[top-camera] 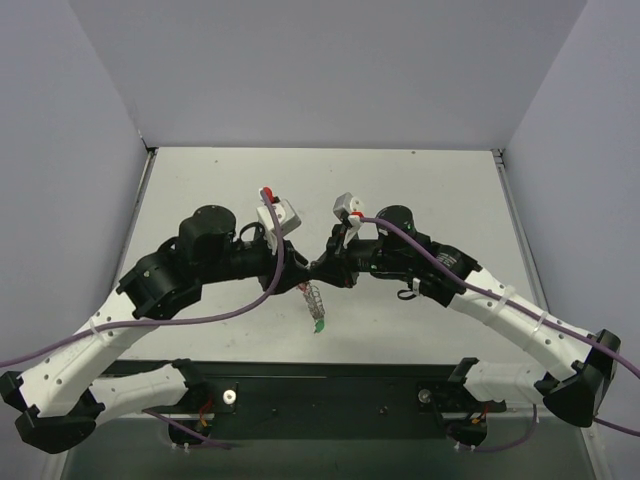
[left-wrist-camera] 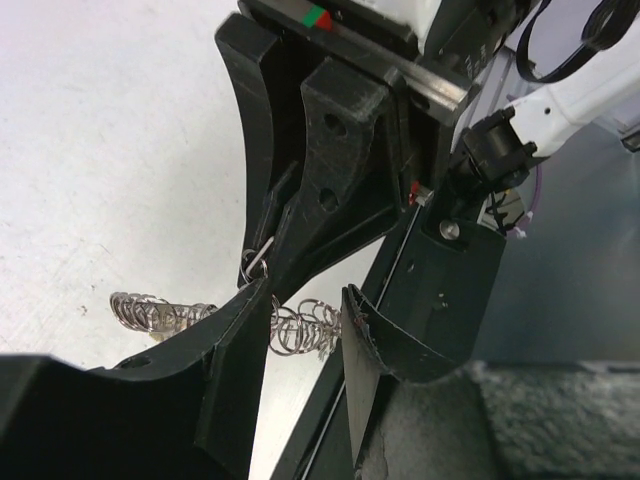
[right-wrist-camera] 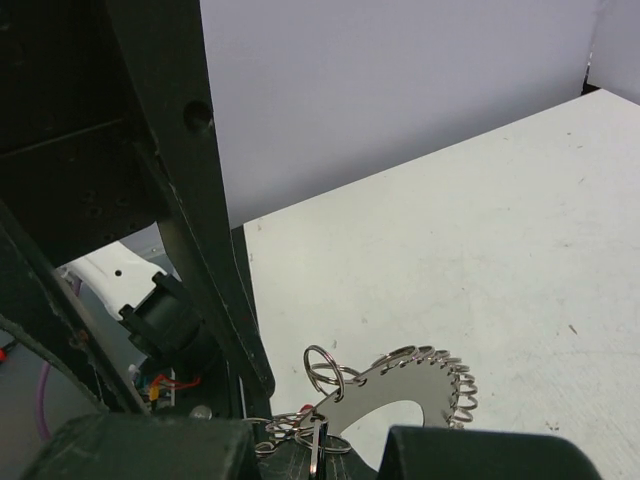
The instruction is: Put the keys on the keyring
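The keyring (right-wrist-camera: 400, 388) is a silver ring fringed with small split rings, and it hangs above the table between the two arms (top-camera: 314, 297). My right gripper (right-wrist-camera: 320, 455) is shut on its upper edge. It shows from the left wrist as the black jaws pinching a small ring (left-wrist-camera: 256, 264). My left gripper (left-wrist-camera: 300, 312) faces it with jaws apart, and a row of the small rings (left-wrist-camera: 300, 328) lies between its fingers (left-wrist-camera: 232, 370). A green piece (top-camera: 319, 325) dangles at the ring's low end. The keys themselves I cannot make out.
The two grippers (top-camera: 298, 275) (top-camera: 326, 268) meet tip to tip over the middle of the white table (top-camera: 420, 180). Grey walls close in the left, right and back. The black base rail (top-camera: 320, 385) runs along the near edge. Purple cables trail from both wrists.
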### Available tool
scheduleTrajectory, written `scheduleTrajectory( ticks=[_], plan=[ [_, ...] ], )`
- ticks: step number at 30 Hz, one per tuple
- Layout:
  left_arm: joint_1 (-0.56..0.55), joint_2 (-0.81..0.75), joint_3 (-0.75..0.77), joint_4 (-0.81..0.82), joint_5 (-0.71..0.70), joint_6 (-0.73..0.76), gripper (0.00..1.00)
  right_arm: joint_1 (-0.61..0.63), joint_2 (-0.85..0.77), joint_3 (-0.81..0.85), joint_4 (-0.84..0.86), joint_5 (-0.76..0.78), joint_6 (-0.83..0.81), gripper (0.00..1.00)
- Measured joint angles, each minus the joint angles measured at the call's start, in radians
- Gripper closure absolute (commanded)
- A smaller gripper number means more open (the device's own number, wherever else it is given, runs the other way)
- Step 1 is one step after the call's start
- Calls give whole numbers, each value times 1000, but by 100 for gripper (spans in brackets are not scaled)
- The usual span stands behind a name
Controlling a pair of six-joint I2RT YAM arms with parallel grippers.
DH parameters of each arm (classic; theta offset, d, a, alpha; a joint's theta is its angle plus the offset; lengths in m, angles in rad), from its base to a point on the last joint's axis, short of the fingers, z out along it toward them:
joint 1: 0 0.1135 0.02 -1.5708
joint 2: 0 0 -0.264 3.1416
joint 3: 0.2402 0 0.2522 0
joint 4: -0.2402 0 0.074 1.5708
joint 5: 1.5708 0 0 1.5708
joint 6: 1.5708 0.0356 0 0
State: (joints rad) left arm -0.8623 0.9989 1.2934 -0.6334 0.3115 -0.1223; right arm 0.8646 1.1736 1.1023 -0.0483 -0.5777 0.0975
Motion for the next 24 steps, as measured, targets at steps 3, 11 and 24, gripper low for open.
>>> scheduleTrajectory(
  ticks=[3, 11, 24],
  plan=[
    [0, 15, 0, -21, 13, 8, 55, 0, 0, 1, -3, 5, 5, 100],
    [-7, 16, -21, -45, 34, 68, 54, 0, 0, 2, -14, 6, 7, 100],
    [-8, -34, -189, 35, -34, 82, 54, 0, 64, 2, -37, 17, 3, 100]
  ],
)
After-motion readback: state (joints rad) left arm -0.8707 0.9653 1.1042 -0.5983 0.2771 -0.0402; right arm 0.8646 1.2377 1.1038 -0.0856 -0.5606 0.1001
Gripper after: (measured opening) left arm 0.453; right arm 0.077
